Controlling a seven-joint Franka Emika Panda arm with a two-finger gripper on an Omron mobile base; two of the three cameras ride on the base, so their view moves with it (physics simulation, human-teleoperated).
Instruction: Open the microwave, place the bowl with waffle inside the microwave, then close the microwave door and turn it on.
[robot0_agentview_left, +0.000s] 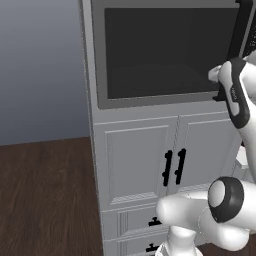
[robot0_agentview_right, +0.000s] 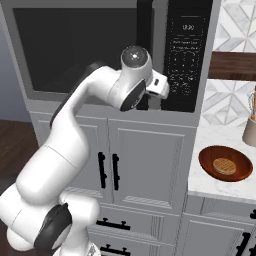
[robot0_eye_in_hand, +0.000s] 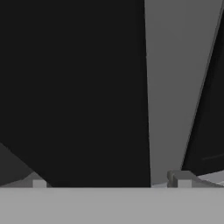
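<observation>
The microwave (robot0_agentview_right: 100, 97) sits built in above white cabinets, and the microwave door (robot0_agentview_left: 165, 50) of dark glass looks shut. Its long black bar handle (robot0_agentview_right: 144, 30) runs down the door's right side, next to the black control panel (robot0_agentview_right: 187, 50). My gripper (robot0_agentview_right: 150, 102) is open at the handle's lower end. In the hand view the black handle (robot0_eye_in_hand: 87, 87) stands between the two fingertips (robot0_eye_in_hand: 181, 179), with no grip on it. The gripper (robot0_agentview_left: 220, 95) also shows at the door's lower right corner. The bowl with waffle (robot0_agentview_right: 225, 164) rests on the counter to the right.
White cabinet doors (robot0_agentview_left: 140, 160) with short black handles (robot0_agentview_left: 173, 167) and drawers lie below the microwave. The marble counter (robot0_agentview_right: 210, 185) to the right also carries a beige jar (robot0_agentview_right: 250, 125). A dark wooden floor (robot0_agentview_left: 45, 195) spreads to the left.
</observation>
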